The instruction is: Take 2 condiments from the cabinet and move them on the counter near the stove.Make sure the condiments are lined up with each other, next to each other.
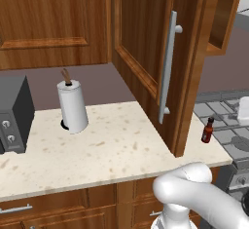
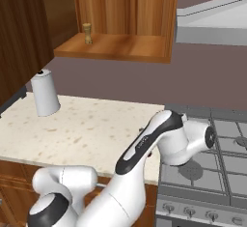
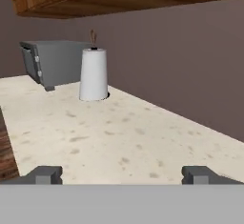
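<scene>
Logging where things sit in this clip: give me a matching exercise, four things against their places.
Things:
1. dark red-brown thin-necked bottle
2. short tan knob-topped shaker
3. white paper-towel roll
4. black boxy toaster

Places:
A. on the shelf of the open wooden cabinet
B. far left on the speckled beige counter
C. on the counter's edge beside the grey stove
D. on the counter between toaster and cabinet door

Pairs: 1-C, 2-A, 3-D, 4-B

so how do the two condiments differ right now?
The bottle is dark red-brown with a thin neck and black cap; the shaker is tan, with a knob top. The bottle stands on the counter by the stove; the shaker is on the cabinet shelf. Both are small and upright.
</scene>
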Available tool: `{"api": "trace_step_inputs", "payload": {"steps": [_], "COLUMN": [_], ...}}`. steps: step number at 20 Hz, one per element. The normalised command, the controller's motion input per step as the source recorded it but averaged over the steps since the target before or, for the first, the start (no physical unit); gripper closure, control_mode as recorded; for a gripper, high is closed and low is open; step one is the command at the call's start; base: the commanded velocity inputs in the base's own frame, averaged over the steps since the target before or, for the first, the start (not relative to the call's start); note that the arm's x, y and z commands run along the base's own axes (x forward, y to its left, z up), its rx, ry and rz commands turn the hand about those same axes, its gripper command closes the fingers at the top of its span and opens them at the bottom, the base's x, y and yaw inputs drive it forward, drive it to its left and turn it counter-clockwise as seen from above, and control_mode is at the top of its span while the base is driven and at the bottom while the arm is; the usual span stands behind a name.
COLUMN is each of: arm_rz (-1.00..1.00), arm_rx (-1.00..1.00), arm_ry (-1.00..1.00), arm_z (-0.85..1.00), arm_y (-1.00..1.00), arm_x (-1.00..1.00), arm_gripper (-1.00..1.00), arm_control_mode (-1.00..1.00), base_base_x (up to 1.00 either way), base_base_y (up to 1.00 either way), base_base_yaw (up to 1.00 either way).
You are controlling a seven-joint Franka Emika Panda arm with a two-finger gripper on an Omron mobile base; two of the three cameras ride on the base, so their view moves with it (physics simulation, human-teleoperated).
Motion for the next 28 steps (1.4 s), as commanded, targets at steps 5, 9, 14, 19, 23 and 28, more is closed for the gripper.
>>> {"api": "trace_step_inputs", "payload": {"steps": [5,9,14,19,23,28], "arm_rz": [-0.06,-0.08,-0.06,-0.03,-0.01,0.0], "arm_rx": [0.11,0.07,0.04,0.0,0.0,0.0], "arm_ry": [0.0,0.0,-0.01,0.0,0.0,0.01], "arm_z": [1.0,0.84,0.79,0.75,0.49,0.28], "arm_y": [0.24,0.61,0.68,0.62,0.44,0.45], "arm_x": [0.0,0.08,0.13,0.01,0.03,0.11], "arm_gripper": [-1.0,-1.0,-1.0,-1.0,-1.0,-1.0], "arm_control_mode": [-1.0,-1.0,-1.0,-1.0,-1.0,-1.0], "base_base_x": [0.0,0.0,0.0,0.0,0.0,0.0], "base_base_y": [0.0,0.0,0.0,0.0,0.0,0.0], "base_base_yaw": [0.0,0.0,0.0,0.0,0.0,0.0]}}
